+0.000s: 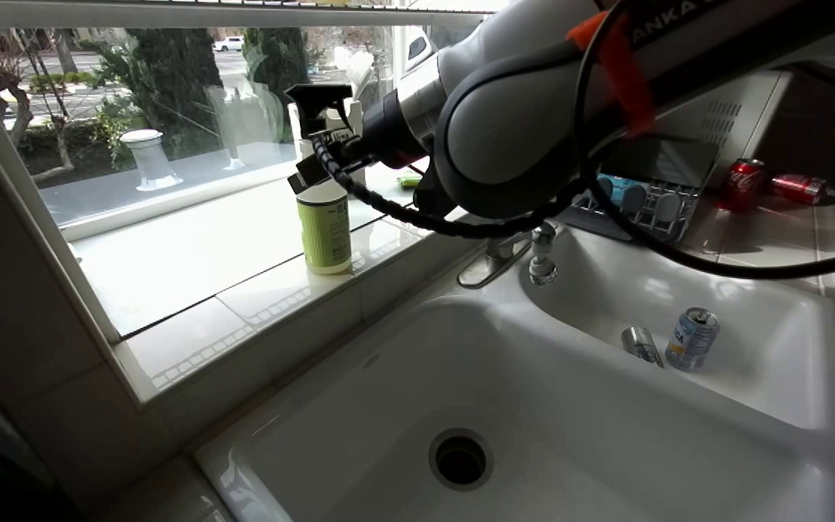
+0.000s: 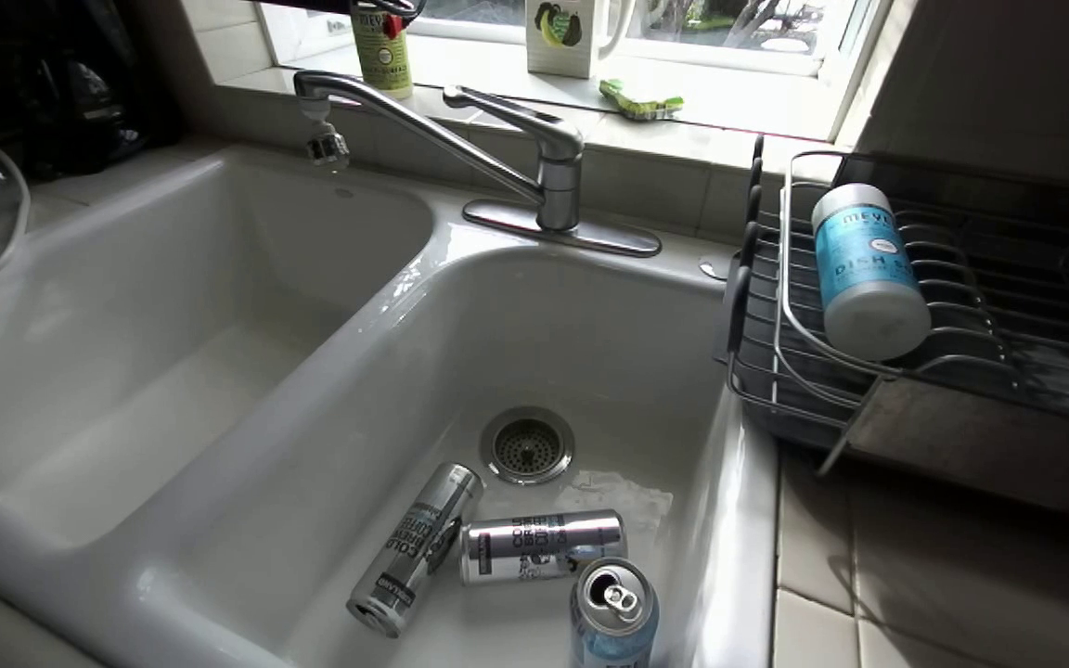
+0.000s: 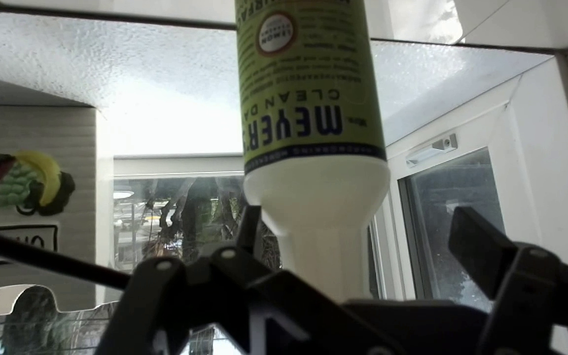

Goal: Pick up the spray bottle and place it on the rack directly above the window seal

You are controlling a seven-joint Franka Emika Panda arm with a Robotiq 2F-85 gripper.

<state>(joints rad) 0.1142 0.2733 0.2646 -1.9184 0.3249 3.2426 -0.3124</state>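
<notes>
The spray bottle [image 1: 325, 235], yellow-green with a black trigger head, stands upright on the front of the white-tiled window seal [image 1: 178, 275]. It also shows on the ledge in an exterior view [image 2: 382, 56], cut by the top edge. In the wrist view, which is upside down, the bottle [image 3: 308, 84] has its white neck between the fingers. My gripper [image 3: 365, 241] is open around the neck, its left finger near the bottle's shoulder and a gap to the right finger. In an exterior view the gripper [image 1: 316, 170] is just below the trigger head. A wire rack [image 1: 388, 10] edge shows above the window.
A white pitcher [image 2: 558, 60] with a fruit picture and a green sponge [image 2: 638, 100] are on the ledge. The tap [image 2: 560, 181] stands in front, behind the double sink [image 2: 284, 371]. A dish rack [image 2: 757, 371] holds a blue-labelled bottle [image 2: 869, 269]. Several cans lie around.
</notes>
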